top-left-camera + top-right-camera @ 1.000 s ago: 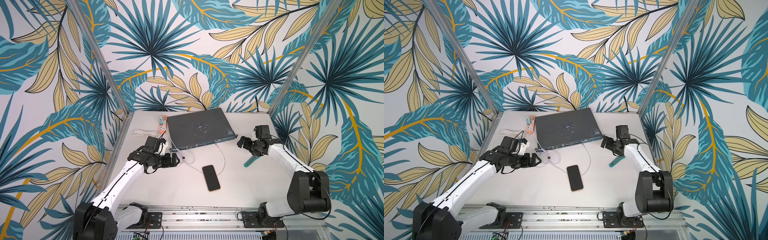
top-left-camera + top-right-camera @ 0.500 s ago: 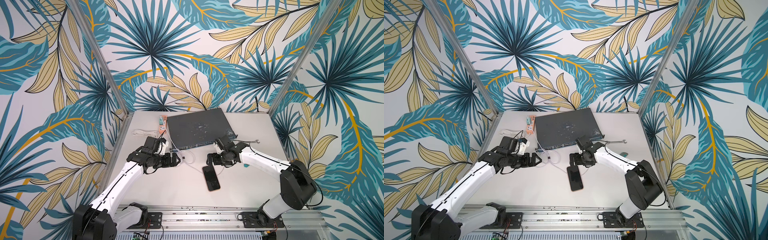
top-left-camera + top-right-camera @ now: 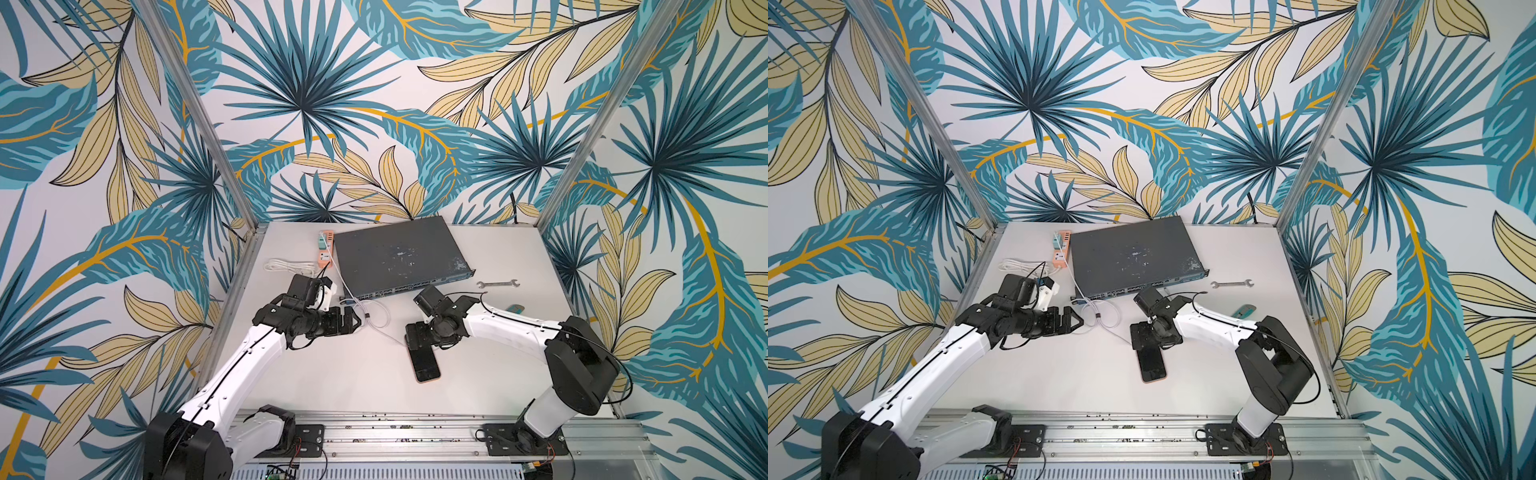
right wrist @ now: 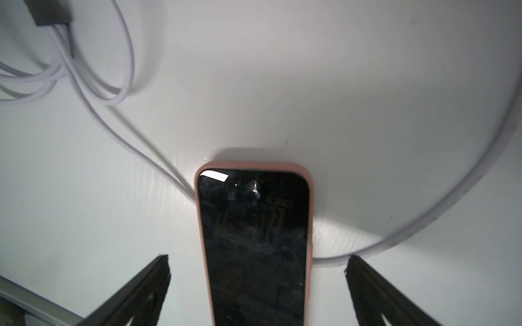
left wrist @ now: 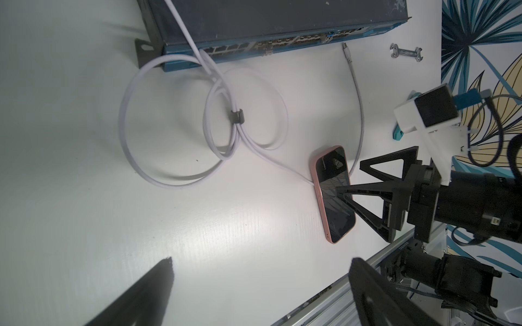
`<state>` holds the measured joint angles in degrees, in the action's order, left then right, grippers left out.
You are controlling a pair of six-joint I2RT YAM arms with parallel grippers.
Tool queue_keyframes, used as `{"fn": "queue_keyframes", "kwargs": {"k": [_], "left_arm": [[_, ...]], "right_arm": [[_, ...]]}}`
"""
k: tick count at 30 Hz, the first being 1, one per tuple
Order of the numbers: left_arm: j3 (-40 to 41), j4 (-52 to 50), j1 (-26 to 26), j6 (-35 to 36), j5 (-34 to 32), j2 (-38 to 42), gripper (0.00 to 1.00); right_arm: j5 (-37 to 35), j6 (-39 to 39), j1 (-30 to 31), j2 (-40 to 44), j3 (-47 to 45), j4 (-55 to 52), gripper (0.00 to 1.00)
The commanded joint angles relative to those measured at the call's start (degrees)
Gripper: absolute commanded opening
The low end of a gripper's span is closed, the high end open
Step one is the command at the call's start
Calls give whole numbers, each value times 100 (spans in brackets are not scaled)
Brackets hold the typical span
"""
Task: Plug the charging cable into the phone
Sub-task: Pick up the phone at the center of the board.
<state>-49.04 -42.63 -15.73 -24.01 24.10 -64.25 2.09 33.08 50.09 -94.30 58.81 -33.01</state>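
A dark network switch (image 3: 399, 257) sits far-centre. The left gripper (image 5: 261, 260), jaws spread, hovers left of the charging cable (image 5: 360, 113) coils. The right gripper (image 4: 257, 259), also spread, hovers over the far end of the phone (image 3: 426, 365), which lies screen-up across the cable.

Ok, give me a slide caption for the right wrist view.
Open right gripper straddles the face-up phone; the charging cable emerges at both its sides.

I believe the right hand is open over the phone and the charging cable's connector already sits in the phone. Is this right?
No. The right hand is open over the phone, but the charging cable's connector lies loose on the table by the network switch; the left wrist view shows it.
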Motion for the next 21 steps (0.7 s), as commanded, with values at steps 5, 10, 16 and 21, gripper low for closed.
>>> {"fn": "queue_keyframes", "kwargs": {"k": [5,10,16,21], "left_arm": [[48,108,-3,-16,65,97,100],[77,106,-5,10,44,80,100],[131,81,-3,41,27,79,100],[162,75,-2,37,13,88,100]], "right_arm": [[-227,368,-30,161,-291,129,100],[19,350,-28,249,-467,378,99],[144,228,125,24,-495,395,99],[90,228,158,-208,-437,390,100]]}}
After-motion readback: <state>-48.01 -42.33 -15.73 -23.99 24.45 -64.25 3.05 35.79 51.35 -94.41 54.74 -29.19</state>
